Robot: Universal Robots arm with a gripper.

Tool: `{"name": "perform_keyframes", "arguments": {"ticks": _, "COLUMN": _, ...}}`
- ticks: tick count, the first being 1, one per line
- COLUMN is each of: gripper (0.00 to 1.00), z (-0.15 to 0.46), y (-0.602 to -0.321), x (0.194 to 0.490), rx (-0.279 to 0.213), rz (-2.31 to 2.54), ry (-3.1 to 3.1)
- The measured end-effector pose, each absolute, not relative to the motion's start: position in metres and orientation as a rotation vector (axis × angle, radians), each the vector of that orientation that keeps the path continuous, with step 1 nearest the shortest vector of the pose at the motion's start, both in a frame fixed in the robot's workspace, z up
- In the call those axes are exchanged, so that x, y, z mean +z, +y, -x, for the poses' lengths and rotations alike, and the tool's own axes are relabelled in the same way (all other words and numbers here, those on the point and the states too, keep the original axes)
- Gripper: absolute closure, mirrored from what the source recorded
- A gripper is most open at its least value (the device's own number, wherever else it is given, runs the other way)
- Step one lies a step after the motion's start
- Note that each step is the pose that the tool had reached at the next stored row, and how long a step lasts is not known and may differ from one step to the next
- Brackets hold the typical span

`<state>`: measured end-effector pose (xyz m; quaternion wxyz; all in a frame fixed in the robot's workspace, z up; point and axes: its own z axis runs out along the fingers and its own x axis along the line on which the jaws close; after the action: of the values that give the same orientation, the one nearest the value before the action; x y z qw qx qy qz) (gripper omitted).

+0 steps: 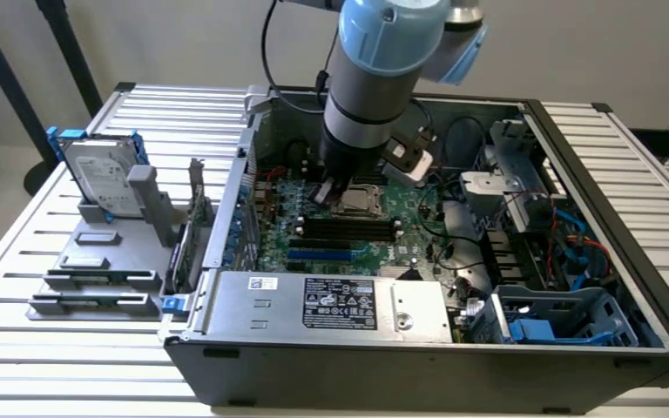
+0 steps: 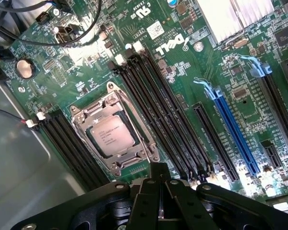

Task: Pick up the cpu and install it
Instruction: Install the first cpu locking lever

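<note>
Already the cpu [image 2: 111, 135] sits flat in its metal socket frame [image 2: 116, 132] on the green mobo [image 2: 192, 67], w/ the gripper [image 2: 159, 178] shut tight, holding nothing, poised just beside the socket, prob having seated the chip.

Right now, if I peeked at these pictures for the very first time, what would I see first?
First you'd spot the big blue-grey robot arm reaching down into the open computer case, its gripper shut just above the green motherboard. Right beside it the shiny silver cpu sits in its metal socket frame, next to rows of black memory slots. Outside the case, at the exterior view's left, a silver hard drive stands upright on a grey rack.
</note>
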<state>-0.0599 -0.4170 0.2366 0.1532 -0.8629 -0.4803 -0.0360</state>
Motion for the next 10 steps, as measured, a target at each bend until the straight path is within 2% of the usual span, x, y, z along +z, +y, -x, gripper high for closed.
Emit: {"name": "perform_keyframes", "arguments": {"ticks": 10, "gripper": 0.89, "z": 0.068, "y": -0.414, "x": 0.222, "rx": -0.107, "rz": 2.473, "ry": -1.377}}
